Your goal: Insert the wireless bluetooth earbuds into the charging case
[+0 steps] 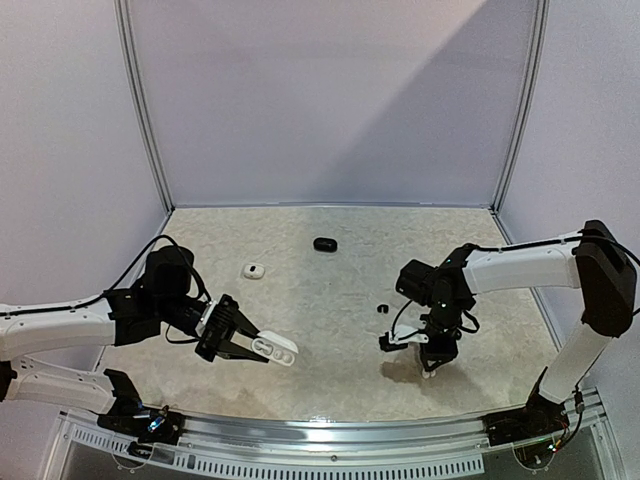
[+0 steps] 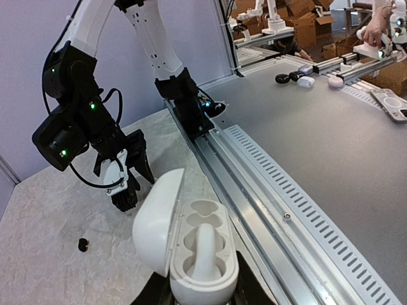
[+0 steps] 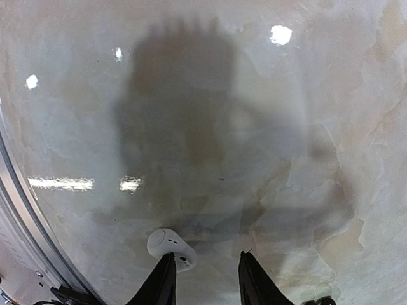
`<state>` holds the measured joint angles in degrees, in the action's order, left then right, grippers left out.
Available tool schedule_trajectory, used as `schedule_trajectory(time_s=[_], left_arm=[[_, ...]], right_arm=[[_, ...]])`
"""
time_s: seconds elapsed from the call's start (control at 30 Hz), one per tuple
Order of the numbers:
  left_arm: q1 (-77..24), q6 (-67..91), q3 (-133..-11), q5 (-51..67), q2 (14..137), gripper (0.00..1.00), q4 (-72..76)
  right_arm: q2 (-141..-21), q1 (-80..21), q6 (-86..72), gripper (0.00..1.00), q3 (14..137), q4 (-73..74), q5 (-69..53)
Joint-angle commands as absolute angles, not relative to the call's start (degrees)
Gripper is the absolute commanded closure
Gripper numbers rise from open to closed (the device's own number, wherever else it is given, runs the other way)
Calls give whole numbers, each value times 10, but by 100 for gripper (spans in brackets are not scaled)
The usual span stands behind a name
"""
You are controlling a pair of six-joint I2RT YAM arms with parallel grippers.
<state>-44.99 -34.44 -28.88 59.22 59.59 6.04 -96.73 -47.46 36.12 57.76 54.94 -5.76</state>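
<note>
White plastic sits clamped in the left gripper (image 1: 250, 345): the charging case (image 2: 200, 289), its lid swung open to one side, is held off the table (image 1: 330, 290) with one white bud (image 2: 203, 244) seated in the well nearest the fingers. The right gripper (image 3: 206, 276) points down at the marbled surface, fingers parted and grasping nothing. A white earbud (image 3: 170, 246) lies at the tip of one finger (image 3: 162, 283), outside the gap, whether touching or just beside is unclear. A black earbud (image 1: 382, 309) lies near this gripper, toward the left arm.
</note>
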Motion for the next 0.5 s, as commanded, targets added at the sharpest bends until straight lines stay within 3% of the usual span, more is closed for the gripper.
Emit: schedule_trajectory(time_s=[0.0, 0.3, 0.47], left_arm=[[-456, -355, -301, 589, 600, 100, 48], [-455, -359, -300, 588, 601, 100, 46], [-455, -359, -300, 588, 601, 100, 44]], right_arm=[[-973, -475, 364, 66, 583, 583, -78], [-981, -491, 359, 73, 579, 580, -87], [-980, -496, 353, 84, 578, 577, -94]])
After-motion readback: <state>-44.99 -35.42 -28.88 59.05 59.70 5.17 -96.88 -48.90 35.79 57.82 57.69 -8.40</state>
